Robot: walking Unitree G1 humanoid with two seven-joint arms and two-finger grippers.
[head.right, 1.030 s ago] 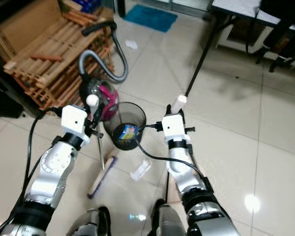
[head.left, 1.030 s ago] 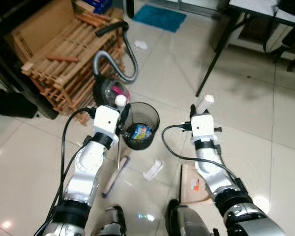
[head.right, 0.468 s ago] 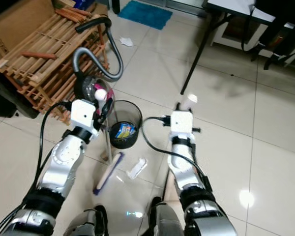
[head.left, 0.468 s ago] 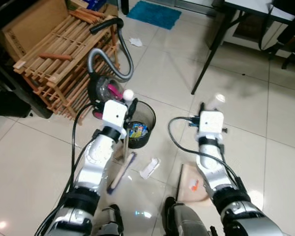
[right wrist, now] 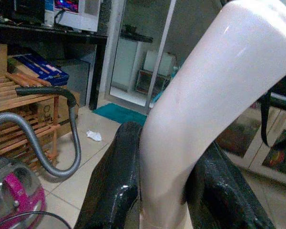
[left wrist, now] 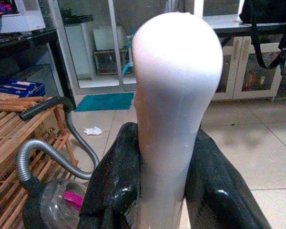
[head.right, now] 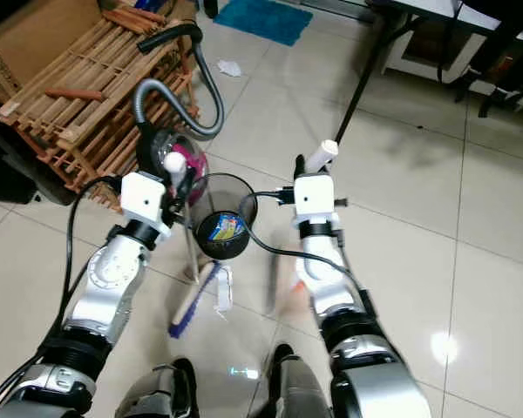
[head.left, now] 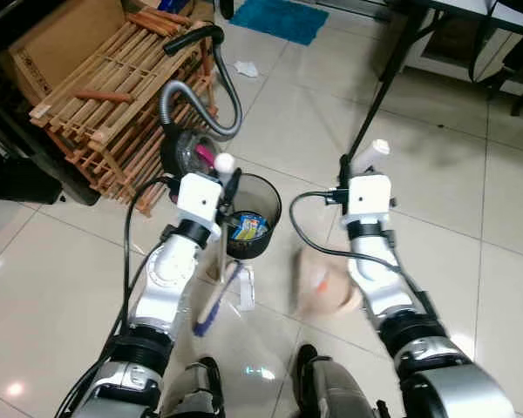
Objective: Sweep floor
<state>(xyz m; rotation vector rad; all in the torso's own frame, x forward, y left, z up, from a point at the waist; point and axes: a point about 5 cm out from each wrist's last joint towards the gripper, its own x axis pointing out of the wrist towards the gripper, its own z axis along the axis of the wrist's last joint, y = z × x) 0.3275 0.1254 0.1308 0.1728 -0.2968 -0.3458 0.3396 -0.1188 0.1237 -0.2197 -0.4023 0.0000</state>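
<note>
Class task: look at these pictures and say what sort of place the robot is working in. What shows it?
Probably a lived-in home room: tiled floor, a vacuum cleaner beside wooden slats, a blue mat.

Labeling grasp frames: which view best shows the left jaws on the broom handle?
Left wrist view: both black fingers press the white broom handle close up. Eye views show the handle's tip above the left gripper, contact hidden.

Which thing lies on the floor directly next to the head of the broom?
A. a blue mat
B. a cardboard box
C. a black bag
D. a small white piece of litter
D. In the left eye view, the small white piece of litter lies on the tiles right beside the broom head, just below the black bin.
</note>
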